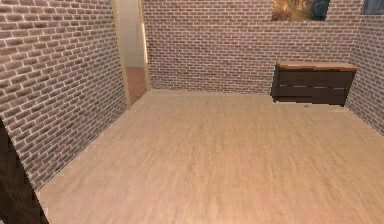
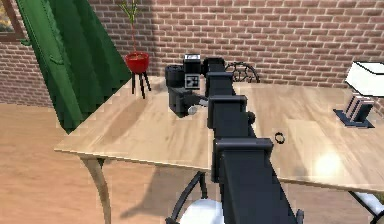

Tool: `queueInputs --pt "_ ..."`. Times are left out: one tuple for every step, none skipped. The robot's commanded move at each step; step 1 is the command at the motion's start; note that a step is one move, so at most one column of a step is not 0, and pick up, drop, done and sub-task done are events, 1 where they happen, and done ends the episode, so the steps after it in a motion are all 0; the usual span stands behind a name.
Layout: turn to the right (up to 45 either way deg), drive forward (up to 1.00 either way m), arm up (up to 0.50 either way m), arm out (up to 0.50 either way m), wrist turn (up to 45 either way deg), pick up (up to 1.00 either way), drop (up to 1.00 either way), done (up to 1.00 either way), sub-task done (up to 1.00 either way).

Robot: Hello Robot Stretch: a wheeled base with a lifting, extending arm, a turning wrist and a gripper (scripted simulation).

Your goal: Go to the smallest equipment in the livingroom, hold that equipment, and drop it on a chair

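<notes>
In the arm side view my arm (image 2: 235,140) reaches out over a light wooden table (image 2: 130,125). The gripper (image 2: 181,104) stands at its far end, low over the tabletop's middle, just below two white marker squares. I cannot make out its far end well enough, so I cannot tell whether it holds anything. A small dark ring-shaped thing (image 2: 280,138) lies on the table right of the arm. A dark chair back (image 2: 241,70) rises behind the table's far edge. Part of a white chair (image 2: 198,206) shows at the table's near edge.
A red pot with a plant (image 2: 138,62) stands on the table's far left corner, beside a green curtain (image 2: 75,55). A white lamp and books (image 2: 360,95) sit at its right end. The forward view has brick walls, a doorway (image 1: 130,45), a dark dresser (image 1: 313,82) and open wood floor (image 1: 210,150).
</notes>
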Motion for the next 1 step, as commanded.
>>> queueInputs --pt "0.0 0.0 0.0 -0.1 0.0 0.0 0.0 0.0 0.0"
